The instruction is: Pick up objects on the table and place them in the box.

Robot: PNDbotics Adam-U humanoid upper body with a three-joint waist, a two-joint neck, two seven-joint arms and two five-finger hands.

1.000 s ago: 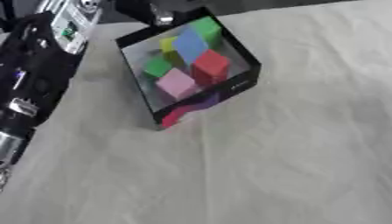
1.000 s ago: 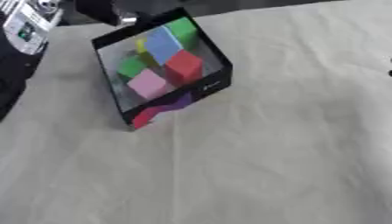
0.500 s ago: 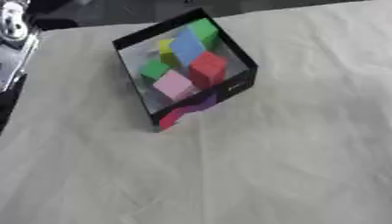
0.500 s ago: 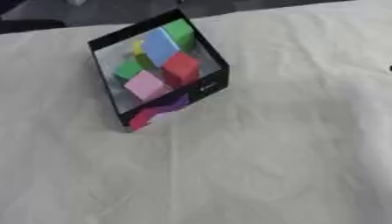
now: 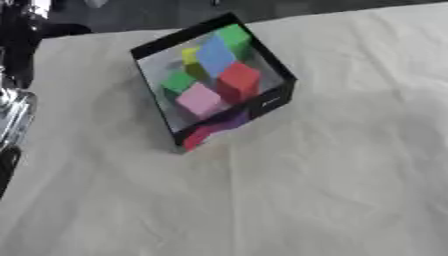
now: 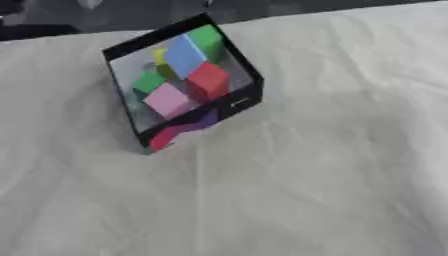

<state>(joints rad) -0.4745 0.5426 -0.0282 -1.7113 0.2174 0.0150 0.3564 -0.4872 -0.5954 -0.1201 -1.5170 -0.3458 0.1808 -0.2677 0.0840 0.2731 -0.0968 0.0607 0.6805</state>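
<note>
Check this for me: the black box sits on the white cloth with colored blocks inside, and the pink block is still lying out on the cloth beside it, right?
Not quite. The pink block is inside the black box with the other colored blocks, as the left eye view shows. The rest holds: the box sits on the white cloth.

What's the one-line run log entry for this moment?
box: black, on white cloth | contents: pink, red, blue, green, yellow blocks | loose blocks on cloth: none seen | hands: left partly visible

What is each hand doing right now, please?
Left hand: only part of it shows at the left edge.
Right hand: not in view.
</note>
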